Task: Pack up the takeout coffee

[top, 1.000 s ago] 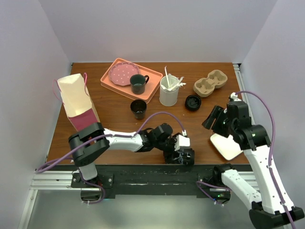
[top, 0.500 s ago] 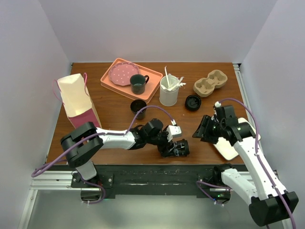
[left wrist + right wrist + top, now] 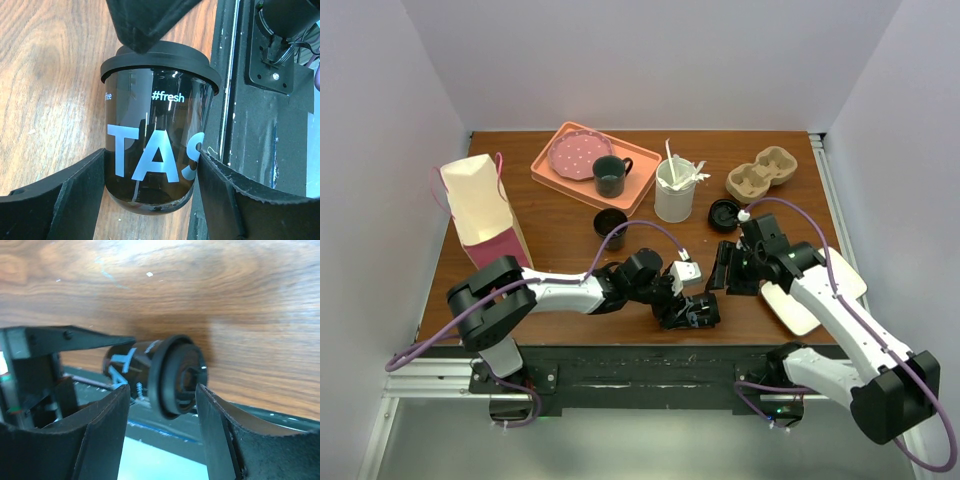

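Between the fingers point(image 3: 60, 195) of the left gripper point(image 3: 698, 312), the takeout coffee point(image 3: 155, 150) is clamped by its side wall, with one finger pressed against each flank. Its long axis is laid roughly level and in line with the fingers. The lid point(image 3: 160, 57) is directed outward past the fingertips, the base is toward the palm, and the white lettering is turned to the wrist camera. The lid end is faced toward the right gripper point(image 3: 162, 390), whose jaws are about half open. It is framed in the gap ahead of them, apart from both fingers. Compared with half a second earlier, the right gripper has been brought closer to the left fingertips, while the left gripper and cup are nearly unchanged. Beneath the jaws, a brown wood-grain table point(image 3: 55, 75) is seen, bordered by a black rail point(image 3: 260, 150). Pale lilac walls point(image 3: 640, 60) enclose it.
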Controlling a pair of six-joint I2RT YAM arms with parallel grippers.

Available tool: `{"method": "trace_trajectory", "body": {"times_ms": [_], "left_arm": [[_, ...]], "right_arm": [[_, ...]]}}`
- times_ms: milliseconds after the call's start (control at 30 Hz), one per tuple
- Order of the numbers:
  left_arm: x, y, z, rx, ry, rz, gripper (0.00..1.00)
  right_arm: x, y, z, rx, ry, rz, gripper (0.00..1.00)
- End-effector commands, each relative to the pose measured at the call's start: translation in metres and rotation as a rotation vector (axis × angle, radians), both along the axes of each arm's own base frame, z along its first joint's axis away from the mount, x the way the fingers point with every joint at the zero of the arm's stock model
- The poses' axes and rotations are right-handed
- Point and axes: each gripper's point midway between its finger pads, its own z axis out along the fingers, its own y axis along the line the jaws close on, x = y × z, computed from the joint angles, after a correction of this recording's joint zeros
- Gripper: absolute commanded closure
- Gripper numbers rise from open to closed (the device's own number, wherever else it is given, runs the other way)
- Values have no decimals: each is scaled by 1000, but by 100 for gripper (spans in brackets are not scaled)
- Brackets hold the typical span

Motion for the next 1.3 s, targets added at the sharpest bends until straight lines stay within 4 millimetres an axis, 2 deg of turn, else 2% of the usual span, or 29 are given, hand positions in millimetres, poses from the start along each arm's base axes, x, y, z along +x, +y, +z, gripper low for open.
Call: {"method": "trace_trajectory", "body": {"times_ms": [0, 433, 633, 1067, 1267], "left_arm": [[11, -11, 31, -89, -49, 12, 27], [17, -14, 35, -100, -38, 27, 28], [18, -14, 36, -103, -35, 28, 29], [18, -15, 33, -95, -23, 27, 29], [22, -16, 36, -88, -31, 42, 26]], "right_arm": [[11, -8, 7, -66, -59, -2, 41], [-4, 14, -12, 28, -12, 80, 45], [-8, 15, -22, 30, 9, 91, 47], [-14, 19, -26, 64, -1, 120, 61], [-10, 14, -16, 40, -49, 116, 69]]}}
